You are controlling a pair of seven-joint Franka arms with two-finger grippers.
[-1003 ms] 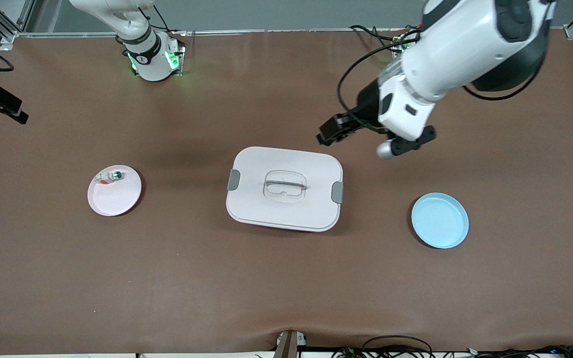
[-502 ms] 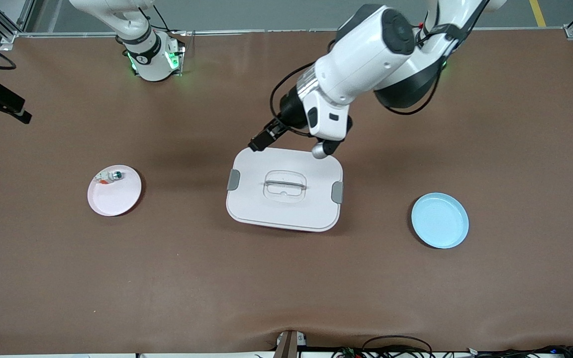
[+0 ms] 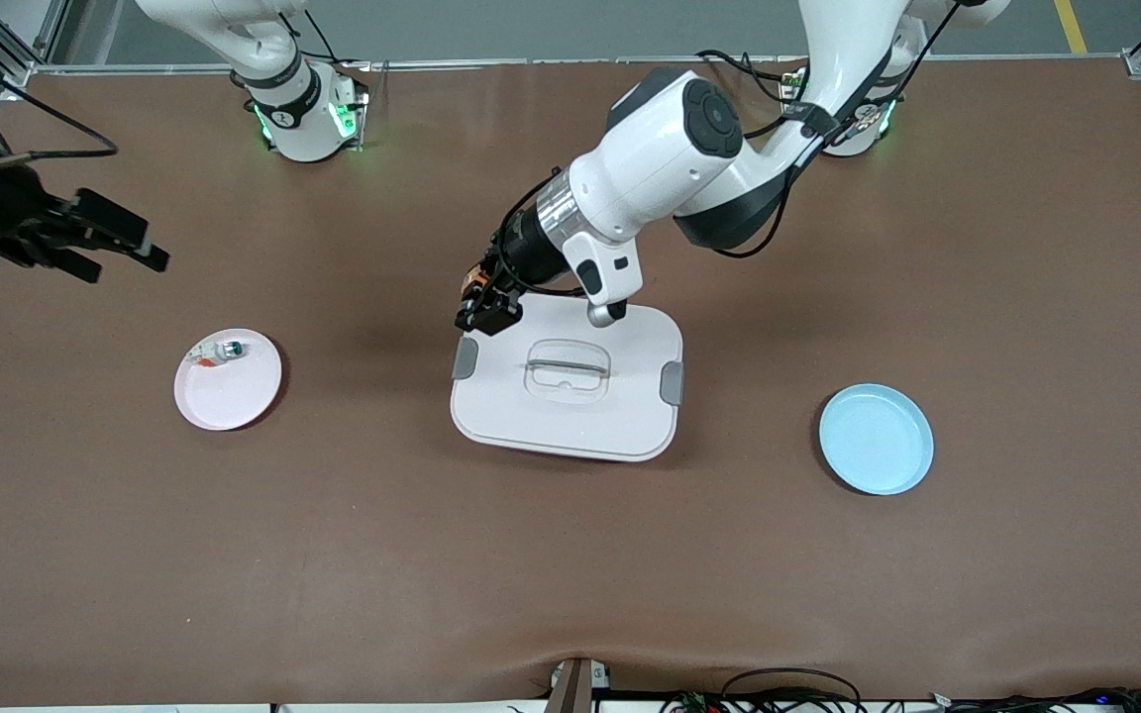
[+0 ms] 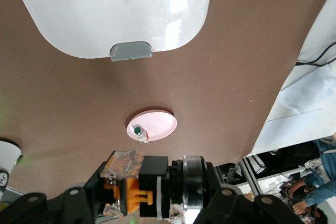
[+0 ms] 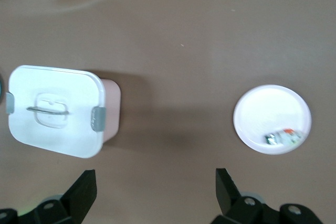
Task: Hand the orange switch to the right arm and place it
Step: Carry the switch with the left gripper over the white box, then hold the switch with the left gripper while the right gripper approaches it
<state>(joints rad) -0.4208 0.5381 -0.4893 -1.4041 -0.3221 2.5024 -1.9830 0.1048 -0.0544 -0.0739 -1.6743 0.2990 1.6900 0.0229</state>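
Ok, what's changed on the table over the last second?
The left gripper, shut on the orange switch, has swung from above the bare mat near the blue plate toward the right arm's end, now over the white box's corner. The right gripper has come farther into view, open, above the mat near the pink plate. Box, both plates and the white-and-green piece stayed put.

Matt brown table cover, glossy white plastic box lid, smooth pale-blue plate

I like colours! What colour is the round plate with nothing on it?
The empty plate is light blue; the front view shows it best.
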